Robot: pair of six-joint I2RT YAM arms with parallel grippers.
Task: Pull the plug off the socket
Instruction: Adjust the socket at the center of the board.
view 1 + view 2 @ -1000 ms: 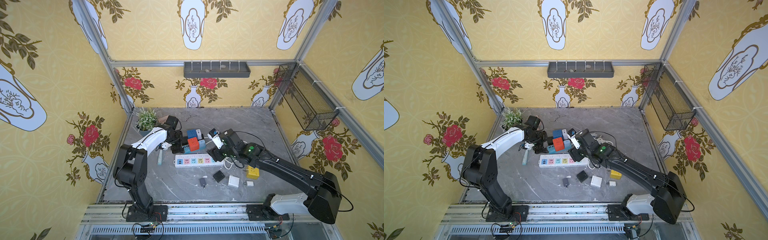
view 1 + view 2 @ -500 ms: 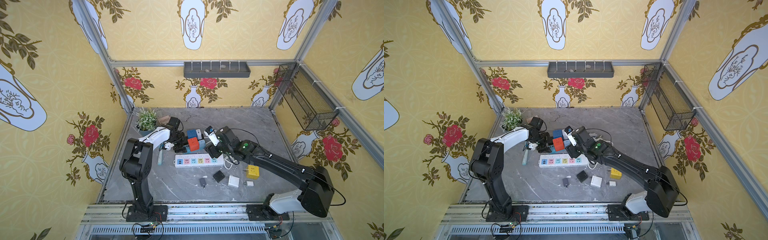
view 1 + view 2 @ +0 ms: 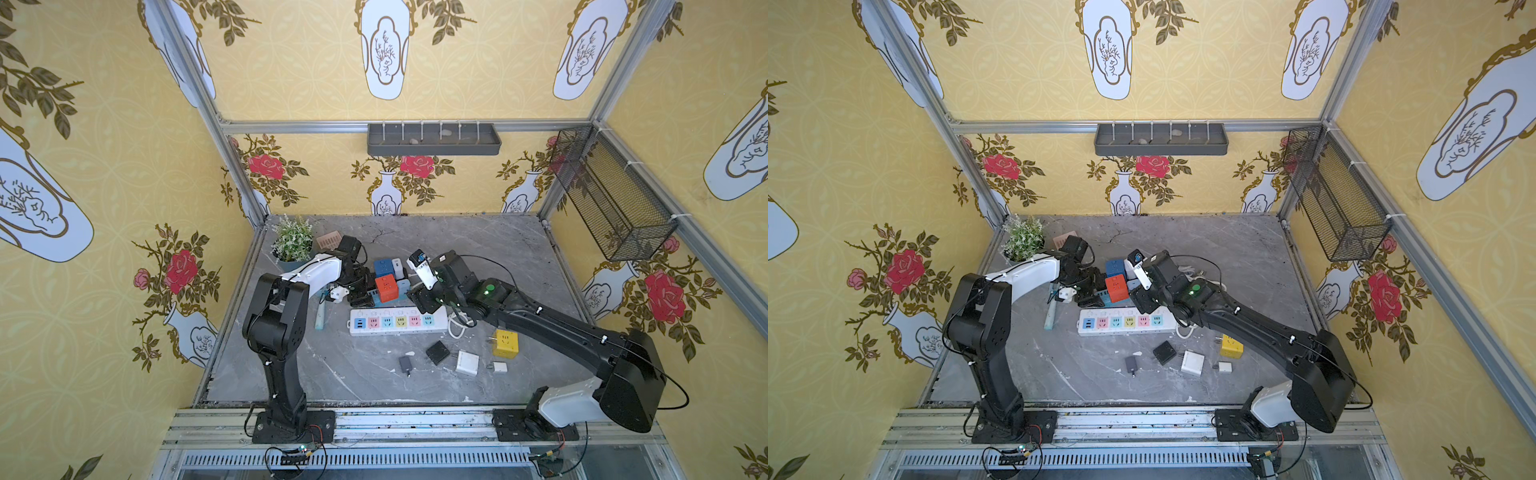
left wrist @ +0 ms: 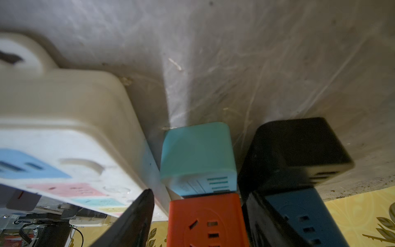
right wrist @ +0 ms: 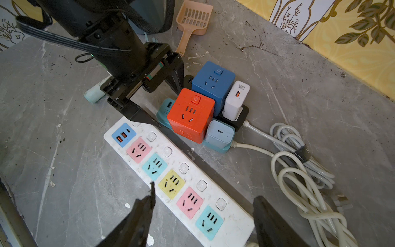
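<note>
An orange cube plug [image 5: 191, 113] sits in a teal socket strip [image 5: 164, 109], with a blue cube [image 5: 213, 83] and a white charger [image 5: 235, 100] in the black strip [image 5: 239, 119] behind it. A pale blue charger [image 5: 220, 133] sits beside the orange cube. My left gripper [image 5: 165, 102] straddles the orange cube [image 4: 205, 220] low down. Its jaws are open, and a gap shows between one finger [image 4: 132, 220] and the cube. My right gripper [image 5: 205, 213] hangs open over the white power strip [image 5: 171, 171], holding nothing. In a top view both grippers flank the orange cube [image 3: 385, 288].
A coiled white cable [image 5: 299, 171] lies beside the strips. A peach scoop [image 5: 192, 19] and a potted plant [image 3: 293, 241] stand at the back left. A teal tube [image 3: 320, 318] lies left of the white strip. A yellow cube [image 3: 505, 344] and small adapters [image 3: 437, 352] lie in front.
My left gripper's jaws have narrowed round the orange cube and the left arm's elbow has swung in. The right gripper has drifted slightly left toward the cluster.
</note>
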